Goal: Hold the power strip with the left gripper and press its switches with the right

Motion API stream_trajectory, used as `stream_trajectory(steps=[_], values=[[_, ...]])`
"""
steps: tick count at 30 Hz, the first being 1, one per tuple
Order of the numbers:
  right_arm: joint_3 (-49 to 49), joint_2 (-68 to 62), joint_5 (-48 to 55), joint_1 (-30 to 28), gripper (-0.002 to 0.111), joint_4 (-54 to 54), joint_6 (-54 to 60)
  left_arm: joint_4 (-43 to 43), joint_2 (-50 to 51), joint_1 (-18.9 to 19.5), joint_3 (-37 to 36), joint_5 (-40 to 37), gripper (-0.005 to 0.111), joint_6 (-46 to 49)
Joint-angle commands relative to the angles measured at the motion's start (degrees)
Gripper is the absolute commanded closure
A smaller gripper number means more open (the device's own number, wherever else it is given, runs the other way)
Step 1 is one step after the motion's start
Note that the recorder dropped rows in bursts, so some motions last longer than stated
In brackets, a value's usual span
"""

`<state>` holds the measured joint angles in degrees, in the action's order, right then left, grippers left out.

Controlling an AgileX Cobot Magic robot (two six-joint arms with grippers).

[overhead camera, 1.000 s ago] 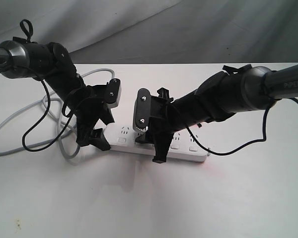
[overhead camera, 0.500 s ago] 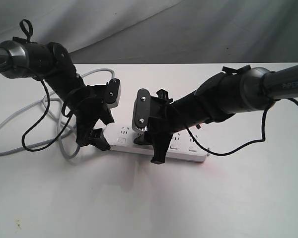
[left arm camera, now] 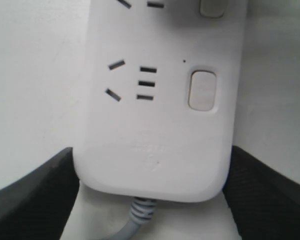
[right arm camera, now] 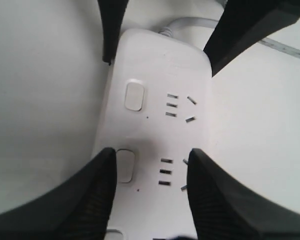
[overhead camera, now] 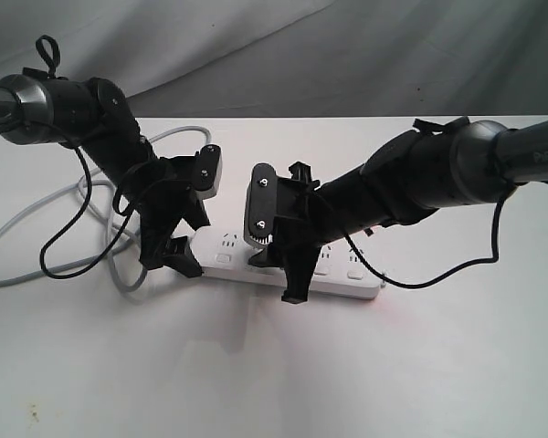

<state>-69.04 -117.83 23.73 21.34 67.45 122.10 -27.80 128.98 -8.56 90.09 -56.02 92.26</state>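
Observation:
The white power strip (overhead camera: 349, 280) lies across the table, its grey cord (overhead camera: 7, 235) looping off to the left. My left gripper (overhead camera: 190, 240) is shut on the strip's cord end; in the left wrist view its fingers (left arm camera: 37, 192) press both long sides of the power strip (left arm camera: 155, 130), near a switch (left arm camera: 202, 90). My right gripper (overhead camera: 279, 276) hangs open over the strip's middle. In the right wrist view the right gripper (right arm camera: 152, 152) straddles the second socket, one fingertip (right arm camera: 104, 165) at the edge of the second switch (right arm camera: 127, 166). The first switch (right arm camera: 133, 95) is uncovered.
The black cable (overhead camera: 68, 255) of the left arm dangles over the cord loops at the left. A grey cloth backdrop (overhead camera: 347, 55) rises behind the white table (overhead camera: 274, 374). The left gripper's fingers (right arm camera: 245, 25) show in the right wrist view beside the strip's end.
The right gripper has shifted very slightly over the strip; its arm has settled a little. The left gripper and the strip have not moved.

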Motion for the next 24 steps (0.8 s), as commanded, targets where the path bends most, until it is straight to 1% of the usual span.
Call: stream_trajectory(steps=[1,5,15,24], values=[[0.3,2.7,0.6,-0.1,0.065,-0.4,0.0,-0.4,-0.1,0.0,0.2,-0.7,0.055,-0.2],[0.3,3.7,0.6,-0.3,0.065,-0.4,-1.1,-0.4,-0.1,0.0,0.2,-0.7,0.055,-0.4],[4.1,5.1,1.5,-3.8,0.065,-0.4,-1.7,-0.4,-0.1,0.0,0.2,-0.7,0.055,-0.3],[4.6,4.3,1.5,-4.1,0.065,-0.8,-1.7,-0.4,-0.1,0.0,0.2,-0.7,0.055,-0.2]])
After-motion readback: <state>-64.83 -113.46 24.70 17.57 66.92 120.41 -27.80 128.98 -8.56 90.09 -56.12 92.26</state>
